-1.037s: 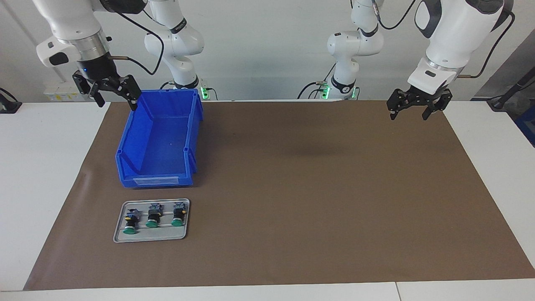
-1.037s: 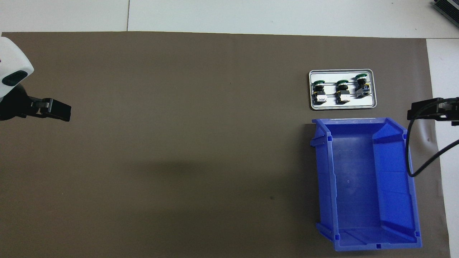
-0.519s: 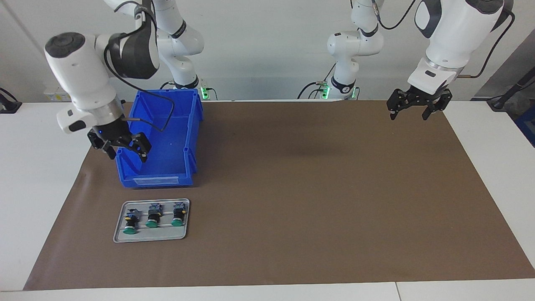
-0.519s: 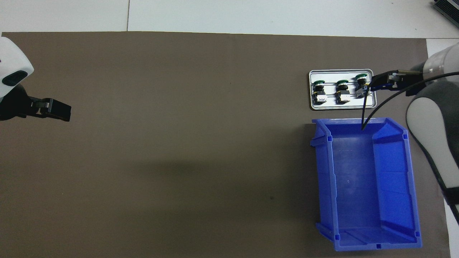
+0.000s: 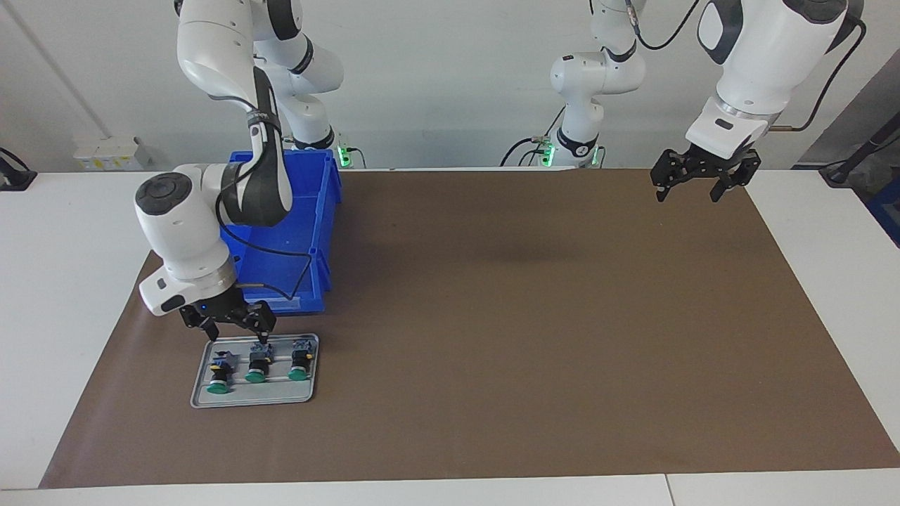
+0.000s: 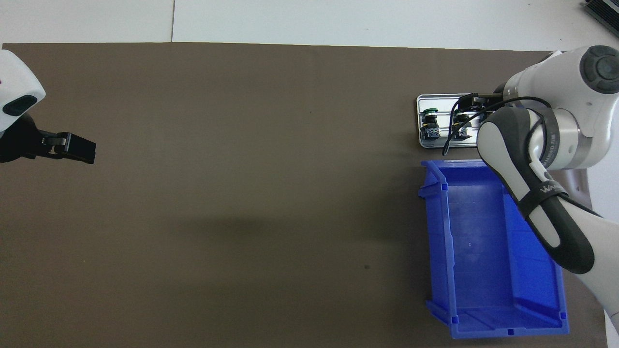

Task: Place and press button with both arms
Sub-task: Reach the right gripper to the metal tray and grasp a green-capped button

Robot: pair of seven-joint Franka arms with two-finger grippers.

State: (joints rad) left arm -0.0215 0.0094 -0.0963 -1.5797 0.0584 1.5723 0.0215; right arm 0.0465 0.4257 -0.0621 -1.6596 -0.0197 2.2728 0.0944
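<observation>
Three green-capped buttons lie in a row on a small grey tray (image 5: 253, 403): one at the right arm's end (image 5: 219, 372), a middle one (image 5: 257, 365) and a third (image 5: 301, 362). My right gripper (image 5: 235, 332) hangs open just above the rear blocks of the first two, touching neither that I can see. In the overhead view the right arm covers part of the tray (image 6: 420, 121); two buttons (image 6: 429, 123) (image 6: 462, 128) still show. My left gripper (image 5: 696, 184) waits open in the air over the mat's edge at the left arm's end, also seen in the overhead view (image 6: 77, 149).
An empty blue bin (image 5: 281, 232) (image 6: 483, 241) stands on the brown mat (image 5: 527, 316), right beside the tray and nearer to the robots. The right arm's forearm and cable pass over the bin.
The right arm swung from near the bin's tray-side corner down to just above the tray. Its gripper stayed open. The left arm has not moved.
</observation>
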